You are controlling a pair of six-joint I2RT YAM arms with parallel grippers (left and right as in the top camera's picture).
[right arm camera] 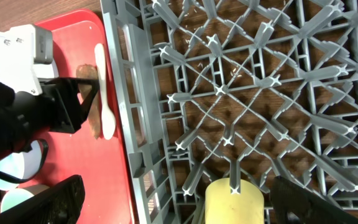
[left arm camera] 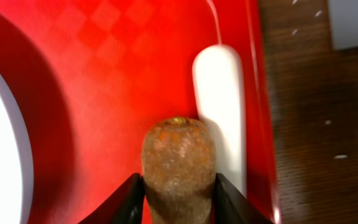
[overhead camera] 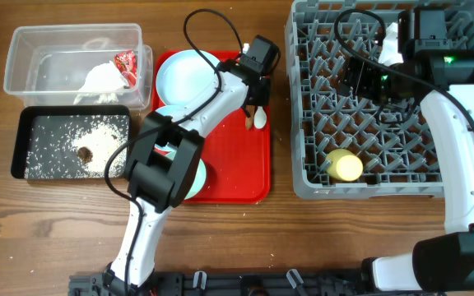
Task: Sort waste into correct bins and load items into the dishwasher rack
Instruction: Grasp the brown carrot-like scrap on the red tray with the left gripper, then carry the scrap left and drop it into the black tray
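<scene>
Left gripper (left arm camera: 179, 194) clamped on brown stick (left arm camera: 178, 155); advise lifting straight up, clear of white spoon (left arm camera: 219, 106) at 3 o'clock.

Waste and dishes, part sorted
The brown stick (left arm camera: 178, 165) sits alongside the white spoon (left arm camera: 219, 106); yellow cup (overhead camera: 345, 166) rests in the grey rack (overhead camera: 296, 107); white tissue (overhead camera: 99, 80) and red wrapper (overhead camera: 126, 63) sit in the clear tub (overhead camera: 23, 49).

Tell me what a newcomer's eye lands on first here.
The big grey dishwasher rack on the right dominates, with a yellow cup lying near its front edge. Next comes the bright red tray in the centre, where the left gripper pinches a brown stick beside a white spoon.
</scene>
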